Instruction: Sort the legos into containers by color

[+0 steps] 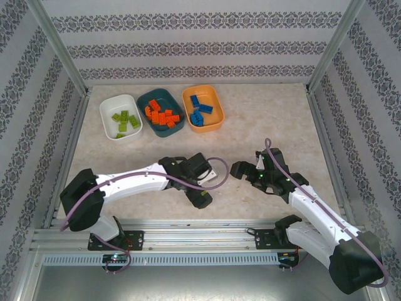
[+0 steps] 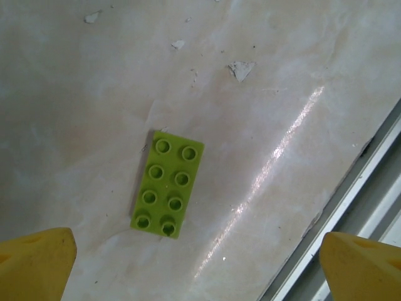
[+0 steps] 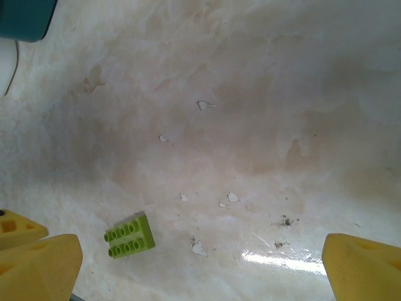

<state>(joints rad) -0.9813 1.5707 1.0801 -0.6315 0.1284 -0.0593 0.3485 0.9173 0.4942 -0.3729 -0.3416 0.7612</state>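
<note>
Legos [image 1: 161,115] sit mostly in three tubs at the far left of the tabletop [image 1: 276,119], as I read the overhead camera. There are lime green bricks [image 1: 125,120] in the white tub [image 1: 105,114], orange bricks [image 1: 164,116] in the dark teal tub [image 1: 156,93] and blue bricks [image 1: 200,111] in the orange tub [image 1: 220,116]. They are too small and too heaped for me to count.

One loose lime green lego [image 2: 166,184] lies flat on the bare tabletop, studs up, two rows of four, touching nothing. My left wrist camera looks almost straight down on it, and my right wrist camera catches what looks like the same brick low and to the left. From overhead, the left arm [image 1: 131,179] covers that patch, so I cannot place the brick there.

My left end effector [image 2: 200,269] stands wide and holds nothing. Its yellow fingertips [image 2: 34,263] are cut off by the bottom corners, and the brick lies beyond them, nearer the left one. My right end effector [image 3: 200,269] is also wide and empty, its tips cropped the same way.

At the left edge of the right wrist view, a second yellow piece [image 3: 15,227] pokes in above my own finger; I cannot tell what it belongs to. A corner of the dark teal tub is clipped at the top left of that view. Overhead, both end effectors read as dark shapes facing each other, with the jaws hard to make out.
</note>
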